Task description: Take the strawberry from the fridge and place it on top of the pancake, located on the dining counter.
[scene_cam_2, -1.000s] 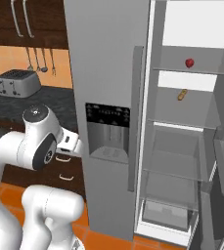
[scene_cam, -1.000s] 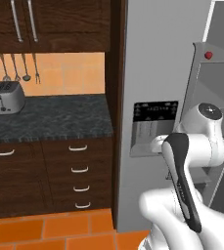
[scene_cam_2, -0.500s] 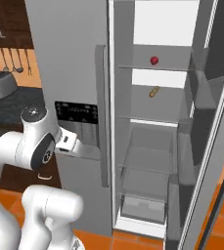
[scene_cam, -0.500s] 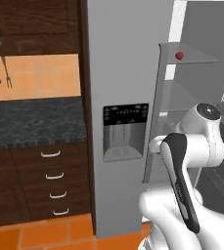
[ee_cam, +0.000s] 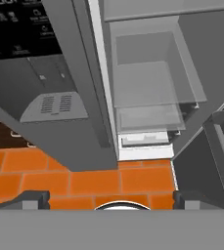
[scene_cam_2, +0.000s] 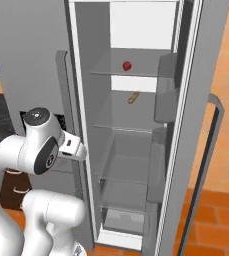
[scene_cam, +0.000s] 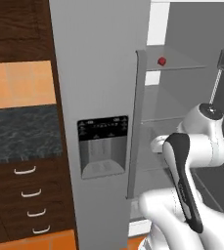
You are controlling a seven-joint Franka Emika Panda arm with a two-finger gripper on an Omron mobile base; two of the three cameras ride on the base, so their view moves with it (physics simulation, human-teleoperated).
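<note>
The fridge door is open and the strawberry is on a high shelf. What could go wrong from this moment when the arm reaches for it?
1. The strawberry is small and round on a glass shelf; the open gripper may nudge it so it rolls away.
2. The arm hangs low beside the closed door's handle; rising toward the fridge it could probably clip it.
3. A small yellow-brown item lies one shelf lower; a low reach might hit it.
</note>
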